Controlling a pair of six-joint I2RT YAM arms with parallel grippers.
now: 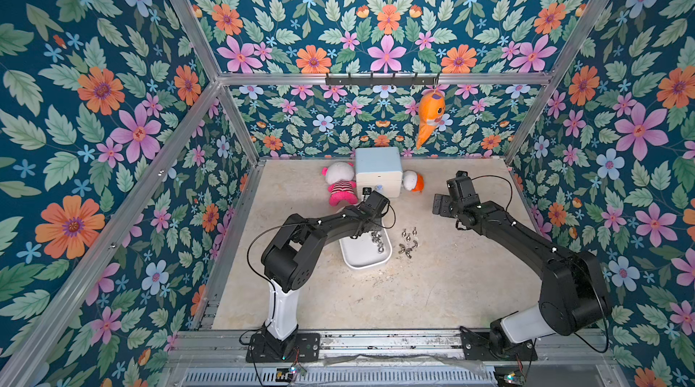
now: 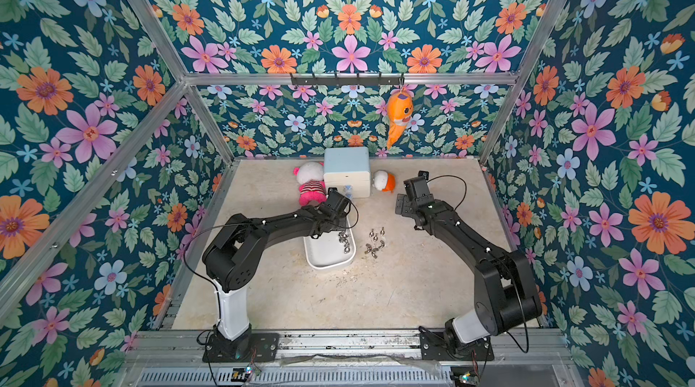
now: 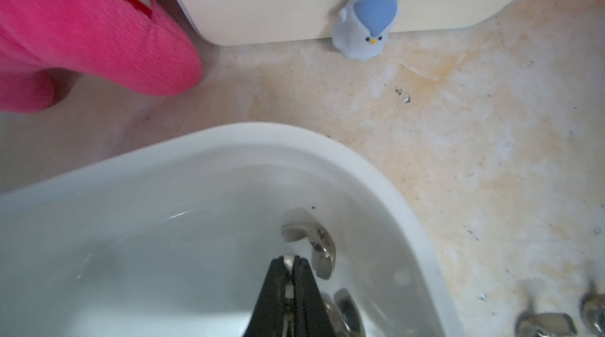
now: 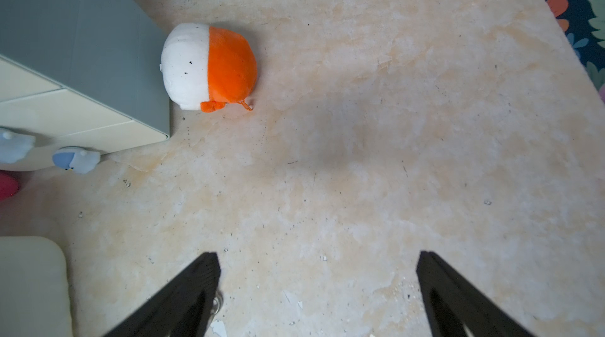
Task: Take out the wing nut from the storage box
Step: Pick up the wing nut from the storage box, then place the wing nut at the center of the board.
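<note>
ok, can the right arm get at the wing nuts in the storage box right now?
Probably not cleanly: the left arm lies across the storage box, left gripper shut on a wing nut inside. The right gripper is open over the table, apart from it.

Your storage box (image 1: pixel 361 259) (image 2: pixel 325 257) (image 3: pixel 229 137) is a shallow white tray with rounded corners and a smooth raised rim. It lies flat near the middle of the desk, long sides running from the near edge toward the far edge. Shiny metal wing nuts (image 1: pixel 377 243) (image 2: pixel 345 241) (image 3: pixel 316 243) cluster inside against its right wall. The gripped wing nut (image 3: pixel 288 258) shows only as a silver sliver between the closed tips of the left hand (image 3: pixel 289 265). More loose nuts (image 1: pixel 410 240) (image 2: pixel 376 242) (image 3: pixel 545 324) lie on the desk just beside that wall.
</note>
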